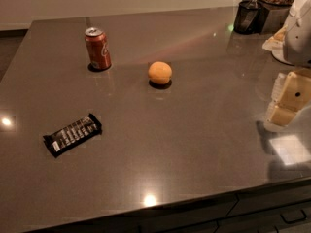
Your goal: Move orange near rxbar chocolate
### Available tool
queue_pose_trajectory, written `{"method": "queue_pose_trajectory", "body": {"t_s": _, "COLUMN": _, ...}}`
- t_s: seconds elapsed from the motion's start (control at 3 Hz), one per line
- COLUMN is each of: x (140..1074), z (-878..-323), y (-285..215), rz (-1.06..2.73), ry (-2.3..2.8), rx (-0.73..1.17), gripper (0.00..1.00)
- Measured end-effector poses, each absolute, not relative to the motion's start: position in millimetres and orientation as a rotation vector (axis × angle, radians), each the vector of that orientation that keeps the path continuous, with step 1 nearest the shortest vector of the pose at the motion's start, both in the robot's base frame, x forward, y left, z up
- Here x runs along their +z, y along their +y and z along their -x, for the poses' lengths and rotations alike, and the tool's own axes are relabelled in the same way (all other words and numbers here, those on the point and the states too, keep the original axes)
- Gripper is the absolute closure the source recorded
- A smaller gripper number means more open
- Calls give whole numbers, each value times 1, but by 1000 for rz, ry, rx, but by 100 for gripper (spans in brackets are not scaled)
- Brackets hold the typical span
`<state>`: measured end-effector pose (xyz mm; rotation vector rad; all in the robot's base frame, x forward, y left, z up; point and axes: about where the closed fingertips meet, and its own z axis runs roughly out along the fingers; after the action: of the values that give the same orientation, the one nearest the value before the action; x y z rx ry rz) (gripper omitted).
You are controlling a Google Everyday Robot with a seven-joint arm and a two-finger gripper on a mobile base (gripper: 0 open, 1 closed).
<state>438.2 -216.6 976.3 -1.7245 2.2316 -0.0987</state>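
Note:
The orange (160, 73) sits alone near the middle of the dark countertop (184, 144). The rxbar chocolate (72, 134), a flat black wrapper with white lettering, lies at the left front, angled, well apart from the orange. My gripper (286, 103) hangs at the right edge of the view, above the counter's right side, far right of the orange and lower in the frame. It holds nothing.
A red soda can (98, 48) stands upright left of the orange, toward the back. A black container (247, 17) and other items sit at the back right corner. The counter's front edge runs above dark drawers (272, 212).

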Motion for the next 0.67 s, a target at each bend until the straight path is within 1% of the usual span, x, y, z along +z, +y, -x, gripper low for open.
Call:
{"method": "queue_pose_trajectory", "body": {"t_s": 0.33, "x": 977, "z": -438, "y": -216, "rz": 1723, "ry": 2230, "rx": -100, "gripper": 0}}
{"method": "queue_pose_trajectory", "body": {"t_s": 0.67, "x": 971, "z": -459, "y": -206, "rz": 1706, "ry": 2212, "rx": -38, "gripper": 0}}
